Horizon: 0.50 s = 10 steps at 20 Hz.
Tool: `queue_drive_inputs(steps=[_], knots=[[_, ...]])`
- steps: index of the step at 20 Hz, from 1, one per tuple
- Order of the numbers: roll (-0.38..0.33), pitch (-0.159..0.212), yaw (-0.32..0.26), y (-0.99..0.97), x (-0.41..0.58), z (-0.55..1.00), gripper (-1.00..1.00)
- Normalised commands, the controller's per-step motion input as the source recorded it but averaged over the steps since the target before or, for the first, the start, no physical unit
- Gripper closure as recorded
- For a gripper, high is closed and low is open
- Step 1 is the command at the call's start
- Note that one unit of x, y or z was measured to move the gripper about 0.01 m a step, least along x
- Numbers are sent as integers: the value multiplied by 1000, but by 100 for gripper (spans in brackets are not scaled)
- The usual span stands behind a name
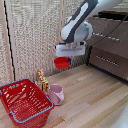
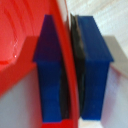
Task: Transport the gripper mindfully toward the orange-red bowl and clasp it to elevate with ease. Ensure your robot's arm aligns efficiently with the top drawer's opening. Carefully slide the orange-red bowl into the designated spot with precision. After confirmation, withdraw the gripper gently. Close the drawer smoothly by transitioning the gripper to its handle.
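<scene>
1. The robot's arm point(image 1: 79, 22) comes in from the top of the exterior view and bends down over the middle of the scene. It is white and glossy, w/ dark joints.
2. The gripper point(image 1: 65, 52) hangs under the arm, well above the wooden floor point(image 1: 95, 95).
3. The gripper is clenched on the orange-red bowl point(image 1: 62, 62). In the wrist view the two blue fingertips point(image 2: 50, 70) stand on both sides of the bowl's rim point(image 2: 67, 65), one inside and one outside, pressed close to it.
4. So the bowl is in the air, held by its rim just below the gripper, not touching the floor or any other thing.
5. On the exterior view's right stand the drawers. The top drawer point(image 1: 107, 32) is grey-brown, its handle point(image 1: 106, 36) is a thin silver bar across the front. Whether it is open I cannot tell from this angle.
6. Below it is a darker drawer point(image 1: 109, 62) w/ a similar bar.
7. The bowl is near the drawers but apart from them, toward the exterior view's left of the drawer fronts.
8. On the floor at the exterior view's lower left is a red plastic basket point(image 1: 25, 102). Just beside it stands a pink mug point(image 1: 55, 94).
9. Behind the mug is a small yellowish object point(image 1: 42, 80), too blurred to name.
</scene>
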Motion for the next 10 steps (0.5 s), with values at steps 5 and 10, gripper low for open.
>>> queue_drive_inputs(steps=[5, 10], knots=[[-21, 41, 0, -27, 118, 903, 100], [-15, 53, -18, -34, 135, 953, 100]])
